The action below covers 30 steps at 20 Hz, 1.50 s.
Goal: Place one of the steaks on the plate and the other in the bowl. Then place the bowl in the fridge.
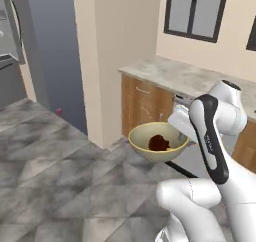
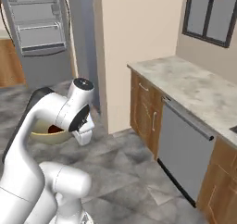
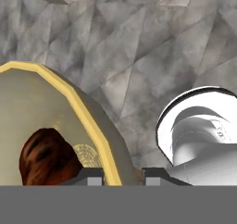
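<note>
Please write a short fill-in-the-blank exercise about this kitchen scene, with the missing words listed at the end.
1. The steak lies inside the ____.
2. The jaws are shut on the bowl's ____.
3. The bowl is carried above the ____, not resting on it.
4. The fridge door stands ____.

Missing words: bowl; rim; floor; open

My gripper (image 3: 121,176) is clamped on the bowl (image 3: 55,112) rim, one fingertip (image 3: 90,177) inside the yellow edge, the other outside. A reddish-brown steak (image 3: 46,158) sits in the bowl near my inner finger. Grey marbled floor (image 3: 152,47) lies beyond, below the bowl.
</note>
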### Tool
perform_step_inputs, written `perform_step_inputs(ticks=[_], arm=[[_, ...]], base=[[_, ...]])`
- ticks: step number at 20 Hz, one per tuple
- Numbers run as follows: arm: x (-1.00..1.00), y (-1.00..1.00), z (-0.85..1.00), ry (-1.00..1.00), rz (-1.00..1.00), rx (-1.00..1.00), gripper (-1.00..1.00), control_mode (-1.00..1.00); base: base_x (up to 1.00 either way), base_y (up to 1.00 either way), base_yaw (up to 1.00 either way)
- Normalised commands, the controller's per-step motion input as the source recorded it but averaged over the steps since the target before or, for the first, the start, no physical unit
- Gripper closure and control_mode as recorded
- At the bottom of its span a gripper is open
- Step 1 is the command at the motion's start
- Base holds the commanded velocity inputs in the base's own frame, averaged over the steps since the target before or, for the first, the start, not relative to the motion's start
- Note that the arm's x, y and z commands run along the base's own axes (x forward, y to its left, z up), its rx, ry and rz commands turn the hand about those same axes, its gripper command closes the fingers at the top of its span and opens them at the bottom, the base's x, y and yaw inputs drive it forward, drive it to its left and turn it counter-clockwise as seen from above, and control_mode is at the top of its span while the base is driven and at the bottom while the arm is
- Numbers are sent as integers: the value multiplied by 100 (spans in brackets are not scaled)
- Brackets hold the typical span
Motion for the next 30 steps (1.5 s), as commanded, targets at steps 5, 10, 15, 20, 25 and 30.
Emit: perform_step_inputs(ticks=[5, 10, 15, 20, 25, 30], arm=[[0, 0, 0, 0, 0, 0, 100, 100], [0, 0, 0, 0, 0, 0, 100, 100], [0, 0, 0, 0, 0, 0, 100, 100], [0, 0, 0, 0, 0, 0, 100, 100], [0, 0, 0, 0, 0, 0, 100, 100], [0, 0, 0, 0, 0, 0, 100, 100]], base=[[97, 12, 57], [94, -37, 55], [100, -24, 18], [100, 6, 0], [100, 15, 0], [100, 19, 0]])
